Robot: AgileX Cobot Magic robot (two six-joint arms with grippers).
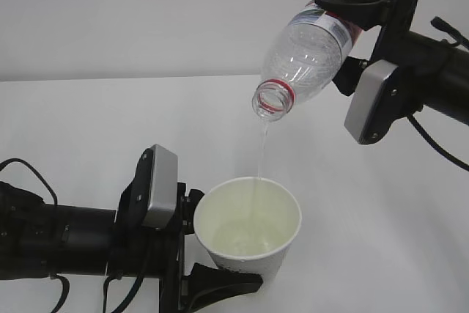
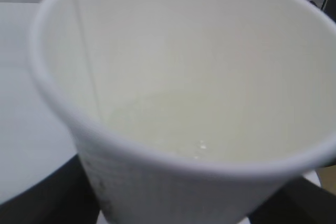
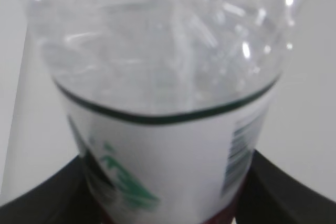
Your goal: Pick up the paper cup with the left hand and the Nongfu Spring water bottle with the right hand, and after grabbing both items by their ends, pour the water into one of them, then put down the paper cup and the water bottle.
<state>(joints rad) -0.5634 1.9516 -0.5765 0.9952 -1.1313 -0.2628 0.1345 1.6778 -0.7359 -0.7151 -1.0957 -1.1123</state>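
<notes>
The left hand (image 1: 209,251) comes in low from the left edge of the exterior view, its arm cut off by the frame. Its fingers (image 1: 220,284) clamp the cup (image 1: 249,229) near the base, holding it upright, with the white table (image 1: 88,130) around it. The far finger is hidden behind the cup, and the cup's bottom, low in the picture by the near finger, is not clear, so whether it rests on the table cannot be told. The left wrist view fills with the cup (image 2: 184,77) – cream inside, a shallow pool of water (image 2: 199,124) at the bottom, a thin stream down the far-left wall; dark blurred fingers (image 2: 47,198) show only at the lower corners.

To the right and higher, the bottle (image 1: 311,53) hangs tilted, its uncapped mouth down-left, directly above the cup and well apart from it. A fine thread of water (image 1: 261,148) falls from the mouth into the cup. The right hand (image 1: 344,38) grips the bottle at its base end; the label is mostly hidden there. The right wrist view shows more of the label (image 3: 173,166) – white with a green mark and a barcode – though the bottle (image 3: 163,51) is blurred, with the right hand's fingers (image 3: 286,198) at the lower corners.
</notes>
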